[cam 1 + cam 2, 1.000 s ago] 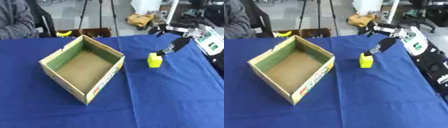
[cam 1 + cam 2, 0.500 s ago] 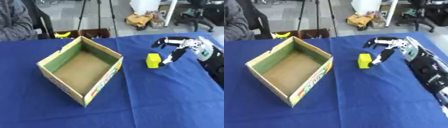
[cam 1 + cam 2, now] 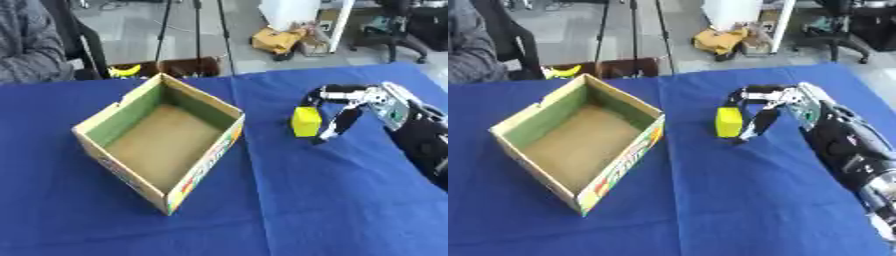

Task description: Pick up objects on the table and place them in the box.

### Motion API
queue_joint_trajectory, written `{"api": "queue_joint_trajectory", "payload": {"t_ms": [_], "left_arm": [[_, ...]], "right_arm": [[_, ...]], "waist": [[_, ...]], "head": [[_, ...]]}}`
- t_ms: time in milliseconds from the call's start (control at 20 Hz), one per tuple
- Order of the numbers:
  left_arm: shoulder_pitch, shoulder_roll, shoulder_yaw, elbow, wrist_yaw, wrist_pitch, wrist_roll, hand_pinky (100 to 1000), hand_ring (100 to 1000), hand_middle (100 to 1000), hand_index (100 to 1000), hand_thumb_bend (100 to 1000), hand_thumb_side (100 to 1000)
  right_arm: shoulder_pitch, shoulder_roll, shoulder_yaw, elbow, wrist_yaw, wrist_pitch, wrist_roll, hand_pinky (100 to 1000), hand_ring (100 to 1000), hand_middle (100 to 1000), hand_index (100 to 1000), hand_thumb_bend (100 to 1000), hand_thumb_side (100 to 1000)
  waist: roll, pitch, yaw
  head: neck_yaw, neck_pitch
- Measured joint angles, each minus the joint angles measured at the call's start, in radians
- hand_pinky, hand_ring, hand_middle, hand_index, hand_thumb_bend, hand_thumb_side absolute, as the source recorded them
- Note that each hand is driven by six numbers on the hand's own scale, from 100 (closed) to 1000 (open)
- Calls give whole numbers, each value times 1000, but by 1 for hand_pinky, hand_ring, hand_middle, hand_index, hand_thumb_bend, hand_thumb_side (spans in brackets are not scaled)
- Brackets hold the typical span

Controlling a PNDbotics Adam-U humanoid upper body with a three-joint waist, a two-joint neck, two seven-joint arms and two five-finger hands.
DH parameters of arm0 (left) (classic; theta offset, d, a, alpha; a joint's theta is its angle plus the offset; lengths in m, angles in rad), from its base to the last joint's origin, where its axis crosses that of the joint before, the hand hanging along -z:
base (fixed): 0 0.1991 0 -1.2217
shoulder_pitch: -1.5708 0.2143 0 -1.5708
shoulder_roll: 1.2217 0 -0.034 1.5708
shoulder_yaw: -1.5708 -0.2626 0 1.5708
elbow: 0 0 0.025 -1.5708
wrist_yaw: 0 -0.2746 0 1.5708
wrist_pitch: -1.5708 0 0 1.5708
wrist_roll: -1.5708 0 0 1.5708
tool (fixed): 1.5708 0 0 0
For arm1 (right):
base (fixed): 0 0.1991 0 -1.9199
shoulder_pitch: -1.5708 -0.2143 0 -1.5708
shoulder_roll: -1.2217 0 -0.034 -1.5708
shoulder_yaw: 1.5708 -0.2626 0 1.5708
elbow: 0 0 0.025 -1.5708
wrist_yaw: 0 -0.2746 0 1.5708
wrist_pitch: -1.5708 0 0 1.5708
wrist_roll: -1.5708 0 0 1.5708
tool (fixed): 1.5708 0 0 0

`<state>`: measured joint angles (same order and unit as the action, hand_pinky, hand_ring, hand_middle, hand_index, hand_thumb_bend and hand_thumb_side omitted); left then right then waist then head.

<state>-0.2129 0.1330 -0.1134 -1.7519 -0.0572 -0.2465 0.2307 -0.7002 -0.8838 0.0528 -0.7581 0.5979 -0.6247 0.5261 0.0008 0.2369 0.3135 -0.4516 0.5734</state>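
Nearer the box point(image 3: 157, 145), right robot hand point(image 3: 346, 107) now curves around block point(image 3: 305, 121).

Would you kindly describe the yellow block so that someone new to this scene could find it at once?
Start at the open cardboard box on the blue table and look to its right. There stands the yellow block, with the right hand curved around it from the right. It is the only yellow thing on the cloth.

A matt blue cloth point(image 3: 289, 200) is covering the table. The box point(image 3: 157, 145) is showing dull brown cardboard inside, printed paper outside. The yellow block point(image 3: 305, 121) is looking smooth. The right hand point(image 3: 773, 102) is showing black plastic and silvery metal.
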Motion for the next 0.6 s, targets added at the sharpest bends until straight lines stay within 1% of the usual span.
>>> {"api": "queue_joint_trajectory", "payload": {"t_ms": [50, 100, 200, 300, 450, 500, 550, 600], "left_arm": [[0, 0, 0, 0, 0, 0, 0, 562, 637, 604, 692, 310, 809], [0, 0, 0, 0, 0, 0, 0, 562, 637, 604, 692, 309, 810], [0, 0, 0, 0, 0, 0, 0, 562, 637, 604, 692, 309, 810], [0, 0, 0, 0, 0, 0, 0, 562, 637, 604, 692, 309, 810], [1, 0, 0, 0, 0, 0, 0, 562, 637, 604, 692, 309, 810], [1, 0, 0, 0, 0, 0, 0, 563, 637, 604, 692, 309, 810], [1, 0, 0, 0, 0, 0, 0, 563, 637, 604, 692, 309, 810], [1, 0, 0, 0, 0, 0, 0, 563, 637, 604, 692, 308, 811]], "right_arm": [[-1, 4, -3, 2, 17, -8, -10, 771, 855, 686, 700, 564, 430], [-3, 9, -6, 4, 34, -15, -20, 756, 841, 623, 650, 534, 405], [-4, 16, -13, 6, 66, -30, -43, 739, 828, 565, 596, 503, 369], [-9, 18, -19, 10, 98, -42, -67, 720, 813, 509, 554, 438, 330], [-18, 26, -29, 11, 145, -60, -105, 700, 796, 472, 517, 353, 287], [-21, 27, -32, 11, 162, -66, -119, 692, 789, 456, 500, 278, 241], [-21, 29, -36, 10, 178, -73, -133, 687, 784, 445, 490, 239, 221], [-22, 33, -40, 8, 195, -81, -148, 682, 777, 424, 472, 173, 183]], "waist": [[0, 0, 0], [0, 0, -1], [0, 0, -5], [0, 0, -6], [0, 0, -9], [0, 0, -10], [0, -1, -12], [0, -2, -12]], "head": [[0, 0], [0, 0], [-1, 0], [-2, 0], [-3, -1], [-3, -1], [-3, -2], [-3, -2]]}}
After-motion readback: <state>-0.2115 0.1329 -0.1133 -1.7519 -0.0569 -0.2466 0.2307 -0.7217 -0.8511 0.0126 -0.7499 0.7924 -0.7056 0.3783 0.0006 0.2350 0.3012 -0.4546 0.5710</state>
